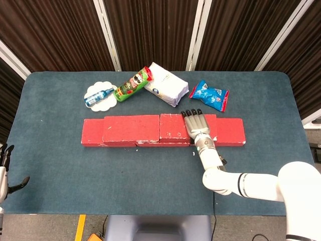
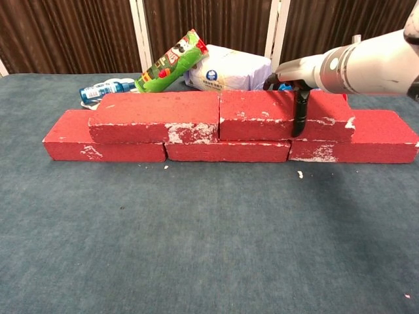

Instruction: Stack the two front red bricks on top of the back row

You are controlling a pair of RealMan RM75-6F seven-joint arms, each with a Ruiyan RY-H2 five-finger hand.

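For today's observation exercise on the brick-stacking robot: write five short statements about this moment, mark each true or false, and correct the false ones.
1. Two red bricks sit on top of the bottom row. True: the upper left brick and upper right brick rest on the bottom row.
2. The right hand lies on the upper right brick. True.
3. The blue snack bag lies in front of the bricks. False: it lies behind them.
4. The left hand holds a brick. False: it is at the table's left edge, holding nothing.
5. The green can stands upright. False: it lies on its side.
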